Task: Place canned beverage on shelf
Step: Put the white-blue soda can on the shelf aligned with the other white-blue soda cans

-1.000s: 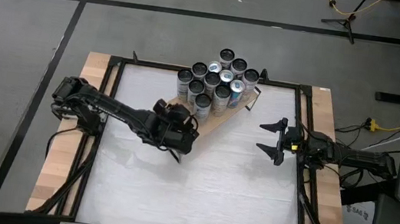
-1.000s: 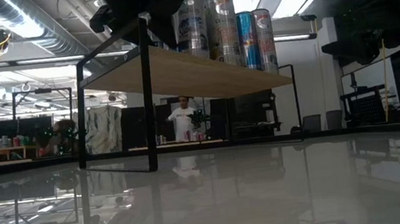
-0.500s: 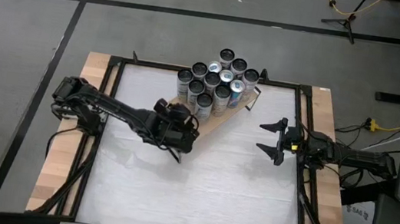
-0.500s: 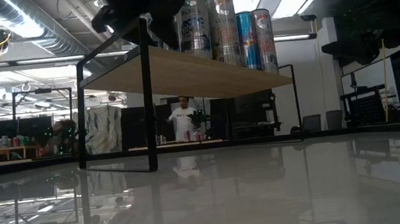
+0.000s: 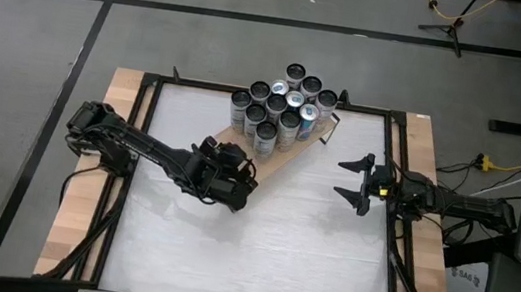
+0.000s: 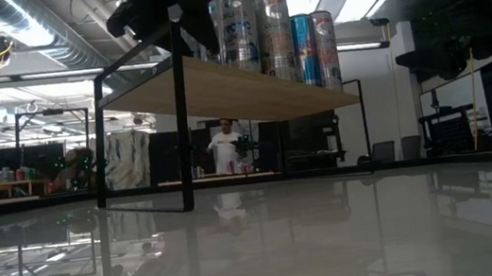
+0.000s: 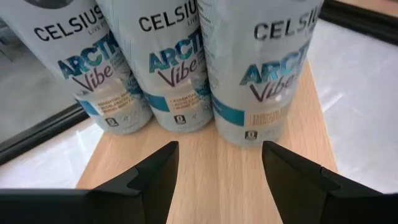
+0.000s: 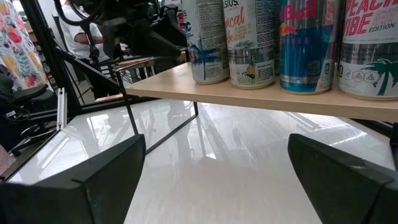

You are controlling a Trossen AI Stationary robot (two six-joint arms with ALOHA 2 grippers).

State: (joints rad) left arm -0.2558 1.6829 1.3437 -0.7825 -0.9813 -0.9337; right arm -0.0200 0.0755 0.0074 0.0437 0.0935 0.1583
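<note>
My left end effector point(image 5: 237, 168) hangs spread and empty over the near end of the long light-brown wooden shelf point(image 7: 205, 168), just short of the tall silver-and-blue beverage cans point(image 7: 171, 62) standing there; my right end effector point(image 5: 352, 181) waits wide open above the white counter point(image 5: 257, 247)

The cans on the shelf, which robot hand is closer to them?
The left gripper. It sits open at the shelf's near end, right by the cans. The right gripper waits open, farther off beside the shelf.

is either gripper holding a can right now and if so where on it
Nothing is held. The left gripper is open over the light-brown wooden shelf, short of the white Celsius cans. The right gripper waits open.
</note>
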